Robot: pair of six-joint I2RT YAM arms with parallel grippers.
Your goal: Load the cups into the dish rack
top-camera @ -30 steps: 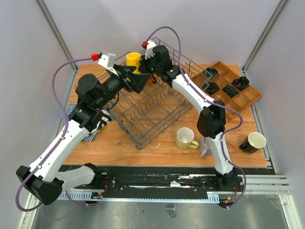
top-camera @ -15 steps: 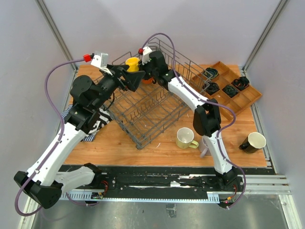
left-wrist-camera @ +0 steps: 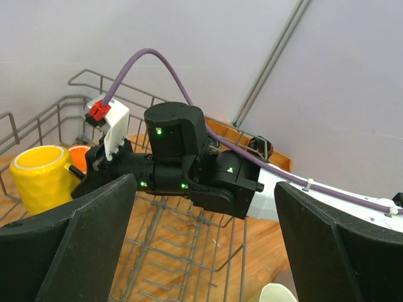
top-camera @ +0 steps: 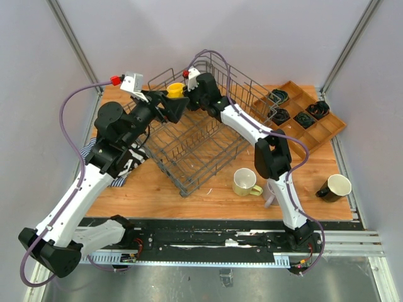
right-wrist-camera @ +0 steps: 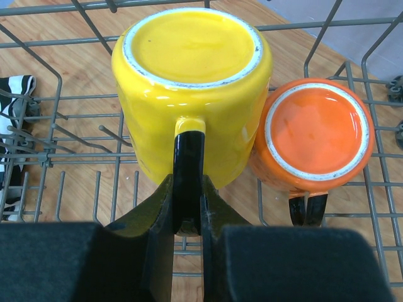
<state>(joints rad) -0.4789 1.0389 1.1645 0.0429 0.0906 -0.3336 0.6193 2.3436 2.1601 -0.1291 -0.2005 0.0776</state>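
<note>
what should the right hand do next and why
Probably ease the right hand open to let go: it is clamped on the black handle of the yellow mug, which is upside down inside the grey wire dish rack, beside the upside-down orange mug. Whether it rests fully on the wires is unclear.

bright, even light, soft shadows; near fingers (right-wrist-camera: 82, 261) blur in wrist views.

Robotics lab test cell. Plain grey enclosure walls (top-camera: 283, 31) on aluminium corner posts (top-camera: 351, 41) at 11 and 1 o'clock; wooden tabletop (top-camera: 189, 201); black mounting rail (top-camera: 208, 241) at 6 o'clock.
</note>
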